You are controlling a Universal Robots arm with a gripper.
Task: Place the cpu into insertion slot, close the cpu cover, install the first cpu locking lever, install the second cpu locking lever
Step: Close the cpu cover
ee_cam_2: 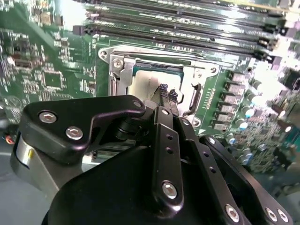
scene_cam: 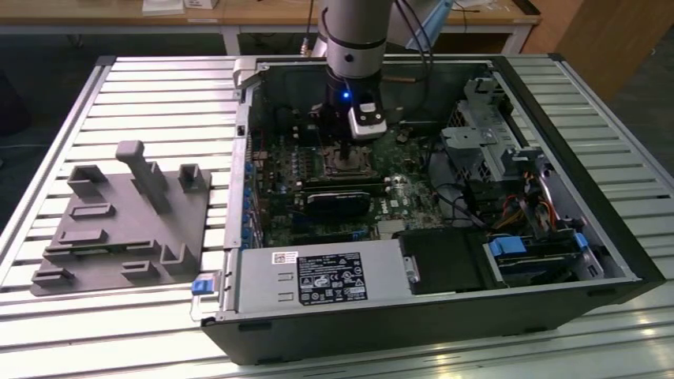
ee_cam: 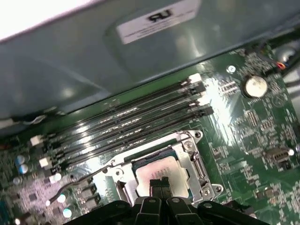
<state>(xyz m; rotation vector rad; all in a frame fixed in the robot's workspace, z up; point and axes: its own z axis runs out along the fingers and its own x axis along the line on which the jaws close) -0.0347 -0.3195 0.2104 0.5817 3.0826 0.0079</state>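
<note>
cpu [ee_cam: 157, 169] framed by cpu cover [ee_cam: 188, 158] | claw [ee_cam: 159, 185] tips together above | PC case [scene_cam: 421, 324] on slatted tbl [scene_cam: 137, 87] | wood desk [scene_cam: 95, 17] bkgd

The exterior view is looking down steeply from beyond one end of the desk [scene_cam: 137, 95], taking in the whole open computer case [scene_cam: 348, 332] from some way off. Both wrist views are riding close over the motherboard [ee_cam_2: 42, 65] (far nearer than the exterior camera), peering past the gripper [ee_cam_2: 167, 93] at the insertion slot [ee_cam_2: 190, 75]. They are sharing that socket and the memory slots [ee_cam: 126, 124] beyond it.
</note>
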